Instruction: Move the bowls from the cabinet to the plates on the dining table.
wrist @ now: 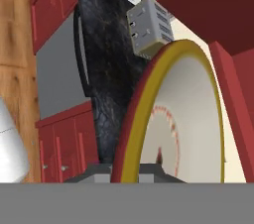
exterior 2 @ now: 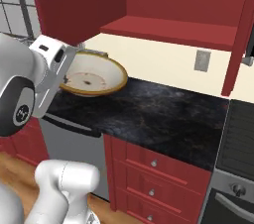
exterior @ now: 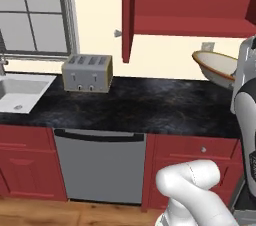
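Observation:
A cream-white bowl (exterior: 216, 66) with a tan rim hangs tilted in the air just below the open dark red cabinet (exterior: 190, 0), above the black counter. My gripper (exterior 2: 66, 82) is shut on the left rim of the bowl (exterior 2: 94, 77). In the hand view the bowl's yellow rim (wrist: 149, 104) runs down between my two fingertips, and my gripper (wrist: 133, 169) sits at the bottom. The cabinet's shelf (exterior 2: 168, 29) has nothing on it where I can see it. The plates and the dining table are out of view.
A silver toaster (exterior: 87, 73) stands on the black counter (exterior: 150, 107), with a sink (exterior: 20, 92) to its left. A grey dishwasher (exterior: 100, 165) sits below. The open cabinet door (exterior: 127, 15) juts out edge-on. A stove (exterior 2: 238, 139) is at the far right.

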Robot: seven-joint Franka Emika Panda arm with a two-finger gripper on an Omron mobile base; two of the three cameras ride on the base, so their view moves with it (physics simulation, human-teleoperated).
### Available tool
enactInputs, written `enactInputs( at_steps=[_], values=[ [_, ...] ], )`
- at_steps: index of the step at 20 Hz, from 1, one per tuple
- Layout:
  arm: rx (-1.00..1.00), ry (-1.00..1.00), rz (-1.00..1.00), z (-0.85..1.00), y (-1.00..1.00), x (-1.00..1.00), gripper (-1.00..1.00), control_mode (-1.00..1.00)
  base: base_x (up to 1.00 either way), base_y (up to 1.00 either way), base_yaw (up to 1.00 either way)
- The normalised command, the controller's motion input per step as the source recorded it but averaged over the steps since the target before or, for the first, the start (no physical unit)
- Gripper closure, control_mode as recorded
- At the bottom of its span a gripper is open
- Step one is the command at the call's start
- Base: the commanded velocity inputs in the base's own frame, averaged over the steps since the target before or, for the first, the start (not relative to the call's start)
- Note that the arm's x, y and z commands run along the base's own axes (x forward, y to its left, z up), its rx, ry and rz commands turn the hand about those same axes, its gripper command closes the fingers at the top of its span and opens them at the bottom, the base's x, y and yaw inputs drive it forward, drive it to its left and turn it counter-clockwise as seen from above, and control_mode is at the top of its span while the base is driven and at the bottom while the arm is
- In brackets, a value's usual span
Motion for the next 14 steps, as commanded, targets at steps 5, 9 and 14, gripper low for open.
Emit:
enactInputs(
  at_steps=[5,9,14],
  values=[
    [0.00,0.00,0.00,0.00,0.00,0.00,1.00,1.00,-0.57,0.26,0.20],
    [0.00,0.00,0.00,0.00,0.00,0.00,1.00,1.00,-0.43,0.35,0.34],
    [0.00,0.00,0.00,0.00,0.00,0.00,1.00,1.00,-0.31,0.41,0.42]
  ],
)
